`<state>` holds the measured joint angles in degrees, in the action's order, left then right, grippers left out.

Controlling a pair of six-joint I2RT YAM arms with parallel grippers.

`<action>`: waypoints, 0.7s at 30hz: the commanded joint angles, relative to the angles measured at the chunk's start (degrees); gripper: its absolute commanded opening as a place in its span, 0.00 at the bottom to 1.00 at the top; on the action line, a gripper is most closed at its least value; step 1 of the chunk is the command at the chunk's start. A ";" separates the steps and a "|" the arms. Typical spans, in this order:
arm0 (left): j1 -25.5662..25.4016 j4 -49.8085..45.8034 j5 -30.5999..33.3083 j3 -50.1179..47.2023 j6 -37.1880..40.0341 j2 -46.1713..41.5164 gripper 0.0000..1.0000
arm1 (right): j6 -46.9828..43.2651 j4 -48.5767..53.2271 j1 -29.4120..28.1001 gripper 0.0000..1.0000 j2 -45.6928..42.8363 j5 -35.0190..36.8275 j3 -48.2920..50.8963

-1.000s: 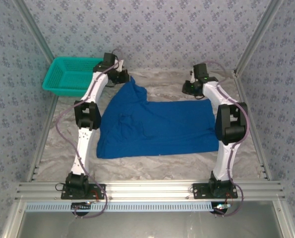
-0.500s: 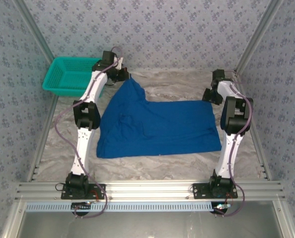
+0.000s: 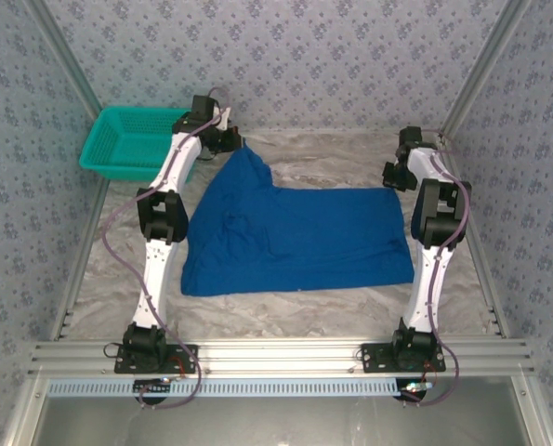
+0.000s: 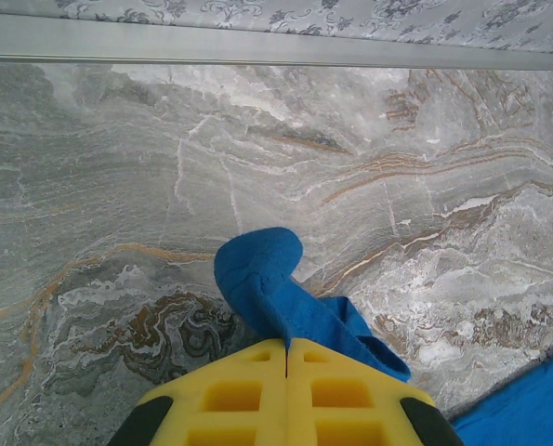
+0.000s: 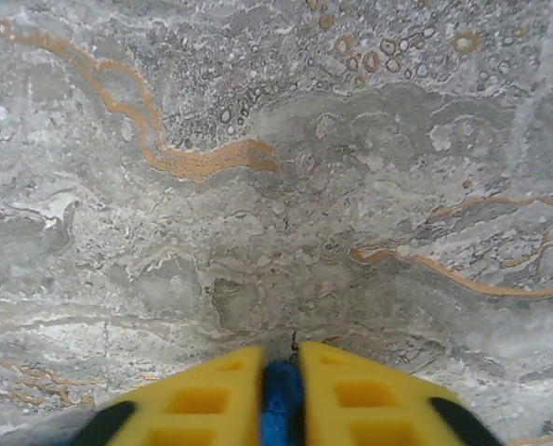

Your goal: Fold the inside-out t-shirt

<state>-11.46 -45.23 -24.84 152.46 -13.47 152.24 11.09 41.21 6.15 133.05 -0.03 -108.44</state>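
We clamp left fingers [image 4: 230,395] and right fingers [image 5: 211,395] on the 11 and 2 o'clock corners of the royal-blue cotton t-shirt [image 3: 295,237], folding seemingly just starting.

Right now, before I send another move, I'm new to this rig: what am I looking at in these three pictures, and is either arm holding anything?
You see two white robot arms bolted at the near edge of a marble-patterned table. The wide picture looks down from above and behind them. The other two come from cameras on each wrist, with yellow fingers at the bottom. A blue t-shirt lies spread between the arms, and a teal basket sits at the far left. The left end effector is shut on a far corner of the shirt, lifted into a peak. The right end effector is closed on a sliver of blue cloth at the shirt's far right corner.
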 commanded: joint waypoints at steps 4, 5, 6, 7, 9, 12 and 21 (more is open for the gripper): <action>0.81 -0.39 -1.50 0.65 1.06 -3.84 0.00 | -1.51 -0.47 -0.30 0.06 -4.55 -2.84 -0.10; 0.76 -1.06 -1.70 0.35 1.28 -4.75 0.00 | -1.59 -1.14 -0.32 0.05 -6.45 -3.27 1.34; 0.74 -1.64 -1.78 -0.16 1.43 -5.86 0.00 | -1.56 -1.97 -0.26 0.04 -8.35 -3.55 2.79; 0.74 -1.83 -1.87 -1.04 1.52 -6.98 0.00 | -1.52 -2.75 -0.28 0.04 -10.31 -3.72 4.75; 0.59 -1.30 -2.14 -4.96 1.53 -10.39 0.00 | -1.43 -3.81 -0.36 0.03 -14.56 -4.34 8.75; -0.08 3.89 -2.02 -17.09 1.13 -17.97 0.00 | -1.43 -4.83 -0.49 0.02 -20.73 -5.07 14.97; -0.64 25.92 0.80 -65.91 -4.51 -48.37 0.00 | 0.98 -4.75 -0.18 0.02 -36.76 -4.03 34.22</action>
<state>-11.70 -27.68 -24.84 96.20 -15.33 110.37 10.79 35.40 5.87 99.63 -4.51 -78.96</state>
